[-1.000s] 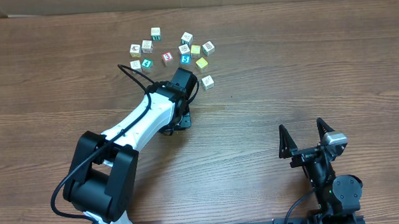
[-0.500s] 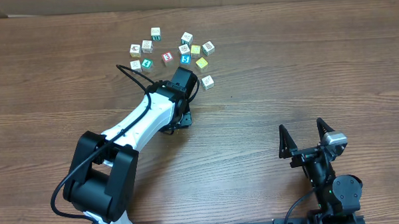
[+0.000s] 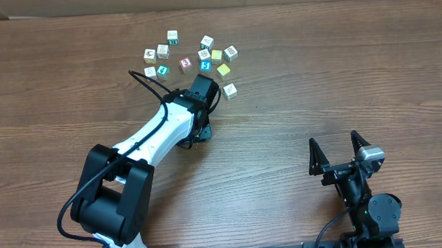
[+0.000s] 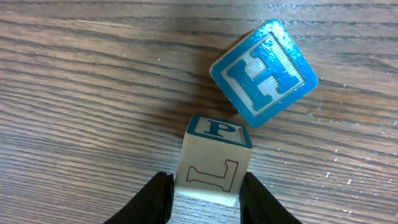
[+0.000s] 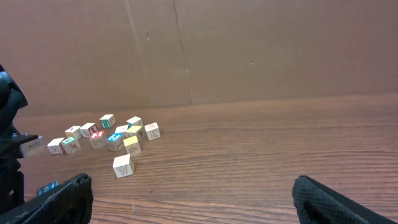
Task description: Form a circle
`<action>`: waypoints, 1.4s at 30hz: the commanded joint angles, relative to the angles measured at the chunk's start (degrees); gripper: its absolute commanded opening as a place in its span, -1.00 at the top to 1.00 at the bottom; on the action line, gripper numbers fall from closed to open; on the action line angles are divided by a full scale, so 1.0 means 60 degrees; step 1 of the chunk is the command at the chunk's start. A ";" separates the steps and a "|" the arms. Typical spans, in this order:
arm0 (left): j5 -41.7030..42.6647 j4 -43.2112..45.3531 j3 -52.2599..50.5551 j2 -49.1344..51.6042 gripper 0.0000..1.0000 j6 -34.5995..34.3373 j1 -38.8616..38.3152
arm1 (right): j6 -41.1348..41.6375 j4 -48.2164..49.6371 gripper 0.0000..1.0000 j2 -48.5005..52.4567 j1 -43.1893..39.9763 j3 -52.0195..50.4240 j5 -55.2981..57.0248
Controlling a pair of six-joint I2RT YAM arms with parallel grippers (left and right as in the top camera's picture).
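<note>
In the left wrist view a whitish cube [image 4: 214, 165] with a blue "P" on top and an "L" on its near face sits on the wood. My left gripper [image 4: 206, 182] is shut on its lower sides. Just beyond it, a little apart, lies the blue "H" cube [image 4: 264, 73], turned at an angle. No whole circle of cubes shows in any view. From overhead the left gripper [image 3: 198, 131] points down under the arm, which hides these cubes. My right gripper [image 3: 333, 141] [image 5: 193, 202] stands wide open at the near right, holding nothing.
Several loose picture cubes [image 3: 193, 57] [image 5: 106, 134] lie scattered at the far side of the table. A single "W" cube [image 3: 229, 90] [image 5: 123, 165] sits apart on the scatter's right. A cardboard wall [image 5: 249, 50] backs the table.
</note>
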 commanded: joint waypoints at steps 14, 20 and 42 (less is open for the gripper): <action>-0.0306 0.0262 -0.0098 0.0186 0.34 -0.0091 -0.0011 | -0.0007 0.0044 -1.00 -0.0095 -0.0015 -0.0091 0.0051; -0.0302 0.0215 -0.0098 0.0186 0.28 -0.0087 -0.0011 | -0.0007 0.0044 -1.00 -0.0095 -0.0015 -0.0091 0.0051; -0.0306 0.0331 -0.0098 0.0186 0.38 -0.0091 -0.0011 | -0.0007 0.0044 -1.00 -0.0095 -0.0015 -0.0091 0.0051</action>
